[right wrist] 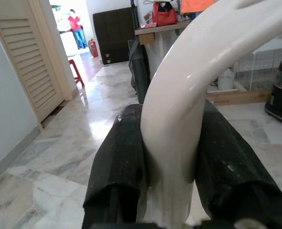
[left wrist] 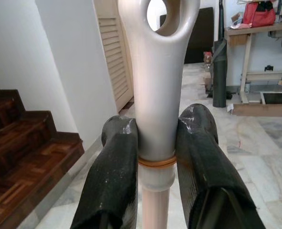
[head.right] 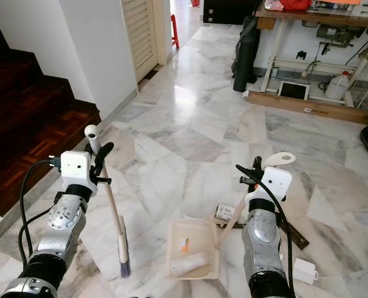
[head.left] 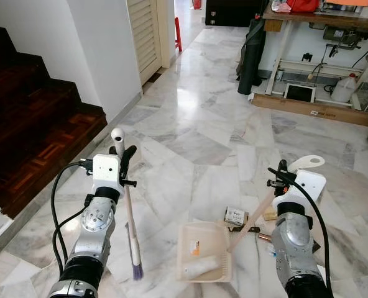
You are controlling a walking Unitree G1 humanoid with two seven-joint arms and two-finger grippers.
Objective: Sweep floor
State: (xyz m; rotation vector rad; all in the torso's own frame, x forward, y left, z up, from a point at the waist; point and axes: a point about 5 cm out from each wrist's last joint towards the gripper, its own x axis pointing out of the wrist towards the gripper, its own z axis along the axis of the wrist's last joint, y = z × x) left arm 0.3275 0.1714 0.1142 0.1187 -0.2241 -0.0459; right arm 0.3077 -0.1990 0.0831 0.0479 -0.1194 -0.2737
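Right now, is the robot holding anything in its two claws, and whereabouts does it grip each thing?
Left gripper clamps the broom near its handle's top. Right gripper clamps the dustpan at its long handle's top end.

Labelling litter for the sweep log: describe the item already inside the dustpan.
On the marble floor between the two arms lies a cream dustpan. Inside, near its front edge, rests a pale crumpled cylinder, seemingly a bottle; unlike the small orange scrap beside it, it is long and whitish.

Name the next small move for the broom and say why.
Probably swing the broom, held by the left gripper, rightward toward the dustpan. The right gripper holds the pan flat on the floor, litter lies beside it, and the bristles rest apart on its left.
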